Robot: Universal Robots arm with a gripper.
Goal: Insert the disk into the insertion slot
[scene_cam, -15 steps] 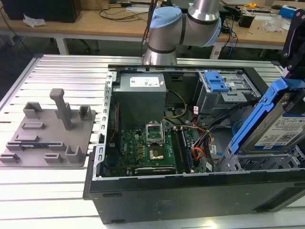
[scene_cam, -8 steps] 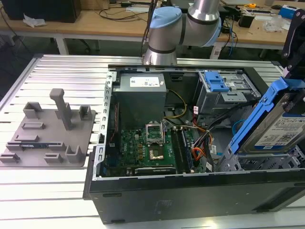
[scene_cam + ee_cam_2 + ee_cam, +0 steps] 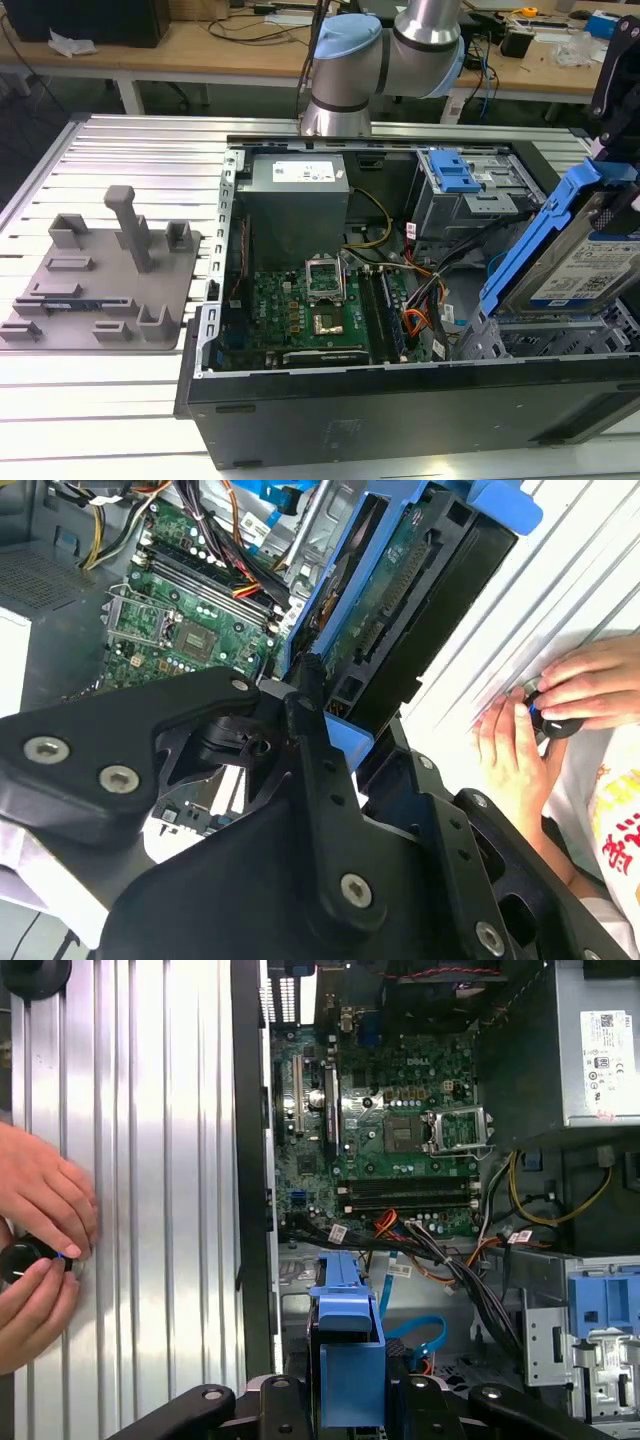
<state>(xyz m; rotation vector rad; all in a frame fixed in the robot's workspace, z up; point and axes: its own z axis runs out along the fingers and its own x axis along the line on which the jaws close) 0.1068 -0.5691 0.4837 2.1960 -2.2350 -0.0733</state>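
– Which step is the arm on?
– Carrying: over the open computer case [image 3: 400,395], the disk [image 3: 590,265] hangs tilted, not yet in the insertion slot [image 3: 575,340] below the claw [image 3: 348,1392].
– And the claw?
– It is about half open, gripping the disk's blue carrier. Seating it likely calls for levelling.

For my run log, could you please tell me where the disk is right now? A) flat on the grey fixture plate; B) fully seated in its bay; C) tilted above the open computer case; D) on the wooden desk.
C: the disk, clamped in the pincer, hangs tilted over the insertion slot, not yet in it.
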